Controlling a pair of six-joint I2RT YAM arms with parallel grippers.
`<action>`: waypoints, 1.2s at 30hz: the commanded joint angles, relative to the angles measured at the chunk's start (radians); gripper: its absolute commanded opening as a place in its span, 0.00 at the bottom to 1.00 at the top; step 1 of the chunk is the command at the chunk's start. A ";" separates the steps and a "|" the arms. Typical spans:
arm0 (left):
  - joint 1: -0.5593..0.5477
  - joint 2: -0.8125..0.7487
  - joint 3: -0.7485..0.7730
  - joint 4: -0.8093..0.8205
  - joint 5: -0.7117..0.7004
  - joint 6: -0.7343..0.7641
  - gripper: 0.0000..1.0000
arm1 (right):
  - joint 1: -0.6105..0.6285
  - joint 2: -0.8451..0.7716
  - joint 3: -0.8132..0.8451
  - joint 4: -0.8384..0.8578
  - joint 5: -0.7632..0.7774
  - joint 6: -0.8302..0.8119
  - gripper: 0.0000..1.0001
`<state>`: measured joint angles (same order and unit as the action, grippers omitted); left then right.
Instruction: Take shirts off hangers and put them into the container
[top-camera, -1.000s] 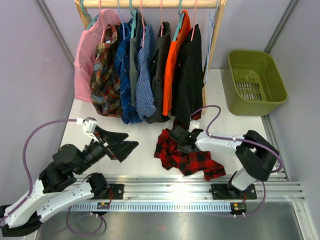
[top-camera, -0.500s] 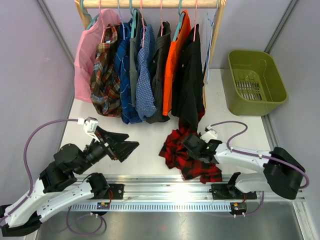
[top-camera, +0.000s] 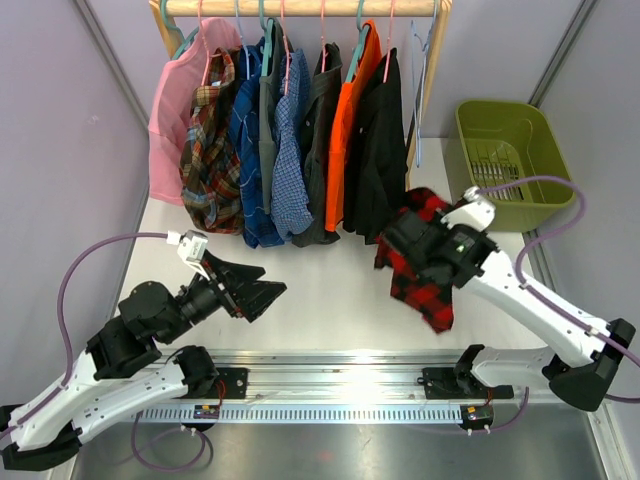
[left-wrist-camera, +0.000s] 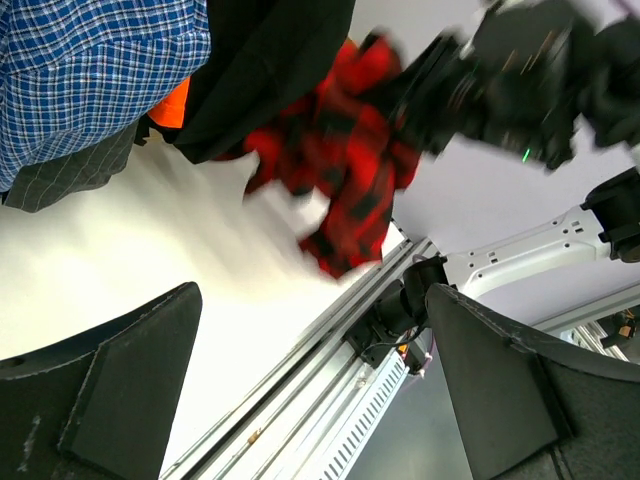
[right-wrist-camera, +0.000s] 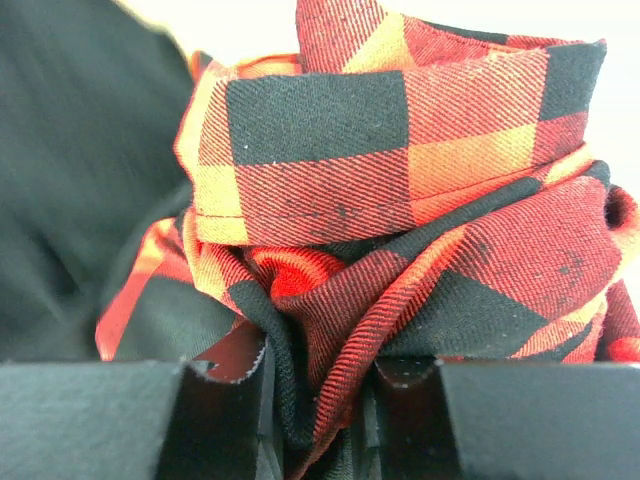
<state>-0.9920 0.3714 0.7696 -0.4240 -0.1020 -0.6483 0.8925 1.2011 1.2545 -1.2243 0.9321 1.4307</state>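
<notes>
Though the red-and-black plaid shirt (right-wrist-camera: 400, 200) bunches over your right gripper (right-wrist-camera: 320, 400) and buries its fingertips, cloth is plainly pinched between them. The shirt dangles at seven o'clock from the container (top-camera: 545, 190). Your left gripper (top-camera: 262, 292) gapes wide, holding nothing; its wrist view shows the shirt blurred.

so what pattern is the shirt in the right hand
Red-and-black plaid shirt, clearest in the right wrist view.

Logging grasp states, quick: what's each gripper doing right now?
Left gripper: open, holding nothing.
Right gripper: closed on the red-and-black plaid shirt.
</notes>
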 joint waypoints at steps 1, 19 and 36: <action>-0.002 0.004 0.039 0.050 0.024 0.009 0.99 | -0.101 0.014 0.143 -0.213 0.269 -0.036 0.00; -0.002 -0.054 0.072 -0.015 -0.002 0.013 0.99 | -0.826 0.224 0.633 0.589 -0.168 -0.935 0.00; -0.002 -0.068 0.086 -0.085 -0.051 0.006 0.99 | -0.943 0.382 0.848 0.973 -0.201 -1.055 0.00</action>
<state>-0.9924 0.3027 0.8246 -0.5270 -0.1333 -0.6479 -0.0383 1.5650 1.9953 -0.3794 0.7151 0.4198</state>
